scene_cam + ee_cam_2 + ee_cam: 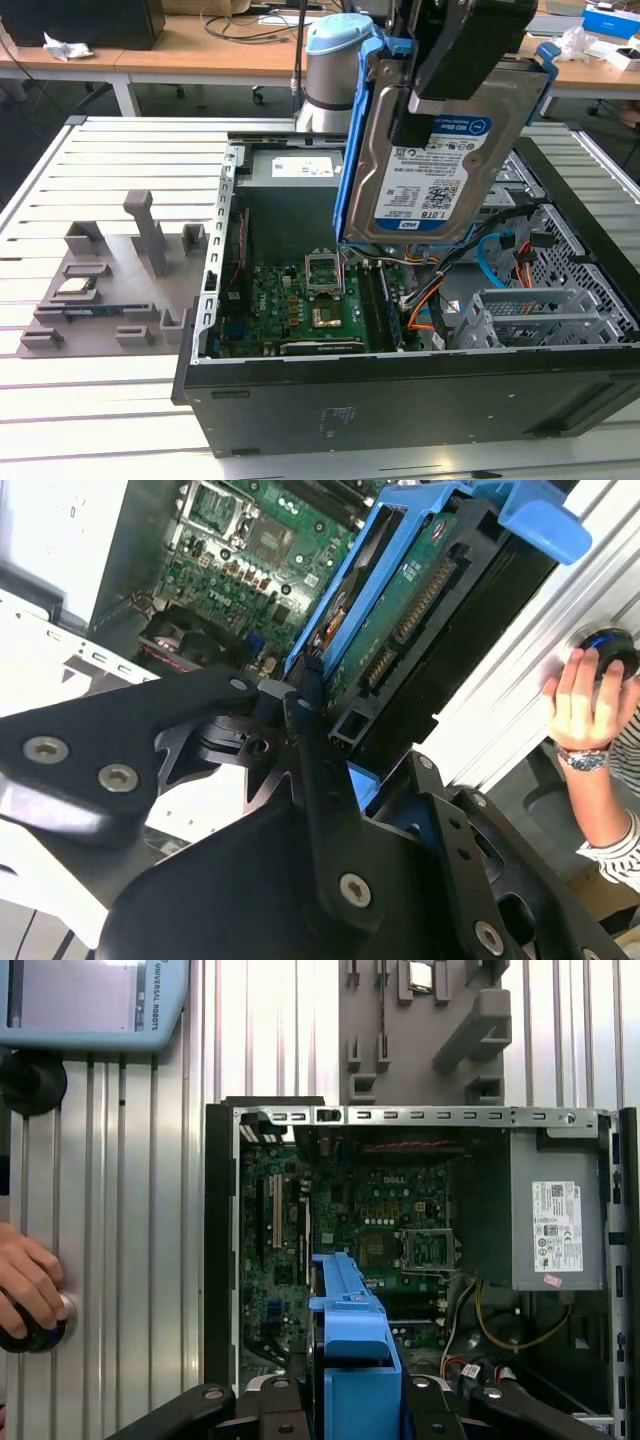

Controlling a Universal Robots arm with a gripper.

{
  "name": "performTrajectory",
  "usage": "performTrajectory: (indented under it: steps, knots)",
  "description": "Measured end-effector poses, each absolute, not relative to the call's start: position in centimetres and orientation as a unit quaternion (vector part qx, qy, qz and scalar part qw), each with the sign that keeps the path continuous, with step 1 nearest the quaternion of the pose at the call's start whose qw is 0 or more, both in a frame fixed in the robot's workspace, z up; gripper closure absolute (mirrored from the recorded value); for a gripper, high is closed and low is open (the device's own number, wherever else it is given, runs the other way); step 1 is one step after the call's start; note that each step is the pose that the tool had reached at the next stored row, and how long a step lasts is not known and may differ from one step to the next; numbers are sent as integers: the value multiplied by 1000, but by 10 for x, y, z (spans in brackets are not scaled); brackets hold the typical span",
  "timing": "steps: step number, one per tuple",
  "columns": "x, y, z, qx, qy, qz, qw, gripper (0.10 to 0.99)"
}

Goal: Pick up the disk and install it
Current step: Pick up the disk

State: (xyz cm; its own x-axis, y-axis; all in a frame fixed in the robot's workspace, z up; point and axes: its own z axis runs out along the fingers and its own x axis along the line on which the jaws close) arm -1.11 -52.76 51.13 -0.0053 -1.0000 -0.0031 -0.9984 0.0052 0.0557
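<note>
A: Where's the disk [440, 170]?

B: In the air over the open PC case [400, 395], label toward the exterior view, roughly upright w/ a slight tilt. The gripper [440, 95] is clamped on its upper end. In the second wrist view the black fingers [316, 770] sit on either side of the blue carrier.

A: What's beneath it?

B: The mobo [300, 300] w/ a bare CPU socket [325, 272]; the disk's lower edge hangs above that area. Toward the exterior view's right are orange & blue cables [500, 255], then a metal drive cage [540, 315]. The first wrist view shows the PSU [555, 1225] w/ a white sticker in one corner of the case, yellow wires just beside it.

A: And outside the case?

B: A grey parts fixture [120, 270] lies on the slatted table [100, 170] at the exterior view's left, just beside the case wall. The arm's base [330, 70] stands behind the case. A person's hand [25, 1285] rests on a round black button [35, 1332] on the table, apart from the case, w/ a teach pendant [90, 1005] near it.

A: Room to move?

B: The case is open on top, w/ walls forming a rim all round. The space over the mobo is open, but the cage side is crowded w/ cables. The disk is above the rim and touches nothing but the gripper.
</note>
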Motion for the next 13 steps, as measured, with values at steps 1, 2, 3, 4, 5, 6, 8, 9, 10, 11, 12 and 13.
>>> performTrajectory:
  steps: [1,2,3,4,5,6,8,9,10,11,12,13]
  knots:
    - [-9,-528,511,705,-709,-21,19,722]
    - [-7,-528,511,705,-709,-21,19,722]
    - [-4,-528,511,705,-709,-21,19,722]
    - [0,-528,511,705,-709,-21,19,722]
    - [1,-528,511,705,-709,-21,19,722]
    - [3,-528,511,705,-709,-21,19,722]
    - [9,-528,511,705,-709,-21,19,722]
    - [12,-528,511,705,-709,-21,19,722]
    - [16,-528,511,705,-709,-21,19,722]
    - [18,-528,511,705,-709,-21,19,722]
    - [20,-528,511,705,-709,-21,19,722]
    - [22,-528,511,705,-709,-21,19,722]
